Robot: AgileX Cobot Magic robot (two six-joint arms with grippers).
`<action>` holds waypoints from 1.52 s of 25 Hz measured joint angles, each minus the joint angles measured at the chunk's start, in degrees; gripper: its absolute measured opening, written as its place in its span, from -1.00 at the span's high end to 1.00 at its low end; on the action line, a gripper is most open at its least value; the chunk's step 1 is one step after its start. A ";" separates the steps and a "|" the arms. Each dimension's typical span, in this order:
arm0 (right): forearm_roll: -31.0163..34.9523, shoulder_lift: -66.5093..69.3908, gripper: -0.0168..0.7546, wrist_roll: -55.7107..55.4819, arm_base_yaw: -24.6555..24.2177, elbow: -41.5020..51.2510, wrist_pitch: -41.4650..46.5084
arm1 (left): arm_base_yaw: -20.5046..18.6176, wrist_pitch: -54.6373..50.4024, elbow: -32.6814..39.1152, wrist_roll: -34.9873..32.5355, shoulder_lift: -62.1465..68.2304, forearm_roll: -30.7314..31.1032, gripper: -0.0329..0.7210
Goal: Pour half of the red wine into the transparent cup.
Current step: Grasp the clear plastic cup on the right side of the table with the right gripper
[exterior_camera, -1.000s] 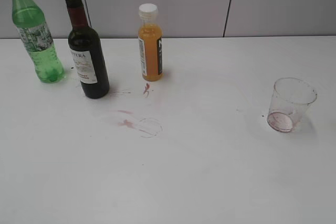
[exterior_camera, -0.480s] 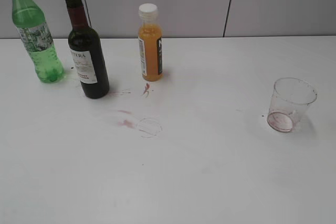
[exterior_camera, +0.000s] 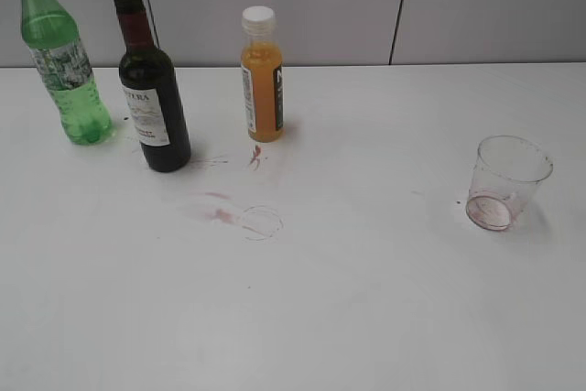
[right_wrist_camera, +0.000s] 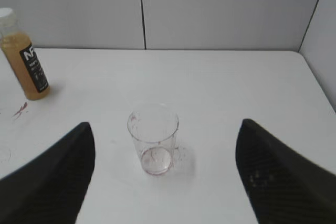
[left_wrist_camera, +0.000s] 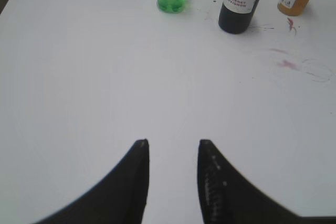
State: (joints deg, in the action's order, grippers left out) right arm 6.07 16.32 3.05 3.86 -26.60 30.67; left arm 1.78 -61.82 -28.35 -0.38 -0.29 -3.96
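Observation:
The red wine is in a dark glass bottle (exterior_camera: 152,107) with a red foil neck and white label, upright at the back left of the white table; its base shows in the left wrist view (left_wrist_camera: 239,3). The transparent cup (exterior_camera: 506,182) stands upright at the right, empty but for reddish stains; it also shows in the right wrist view (right_wrist_camera: 154,138). My left gripper (left_wrist_camera: 172,145) is open and empty, well short of the bottle. My right gripper (right_wrist_camera: 164,129) is wide open, with the cup ahead between its fingers, untouched. Neither gripper shows in the exterior view.
A green plastic bottle (exterior_camera: 62,57) stands left of the wine bottle. A small orange juice bottle (exterior_camera: 262,78) with a white cap stands to its right. Red wine stains and a ring mark (exterior_camera: 261,222) lie on the table (exterior_camera: 348,299). A grey wall stands behind.

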 joint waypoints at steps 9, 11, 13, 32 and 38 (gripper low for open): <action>3.76 7.03 -0.66 0.51 0.00 5.97 -15.98 | 0.00 0.00 0.00 0.00 0.00 0.00 0.28; 3.56 8.33 -0.66 0.86 0.00 6.90 -19.37 | 0.00 0.00 0.00 0.00 0.00 0.00 0.28; 2.32 9.34 -0.64 1.11 0.00 8.11 -23.68 | 0.00 0.00 0.00 0.00 0.00 0.00 0.28; -0.84 15.88 -0.34 1.10 0.00 15.46 -42.92 | 0.00 0.00 0.00 0.00 0.00 0.00 0.28; -4.66 27.00 -0.51 0.46 0.07 15.57 -45.01 | 0.00 0.00 0.00 0.00 0.00 0.00 0.28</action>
State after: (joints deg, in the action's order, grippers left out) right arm 1.41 43.32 3.51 3.94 -11.02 -14.34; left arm 1.78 -61.82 -28.35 -0.38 -0.29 -3.96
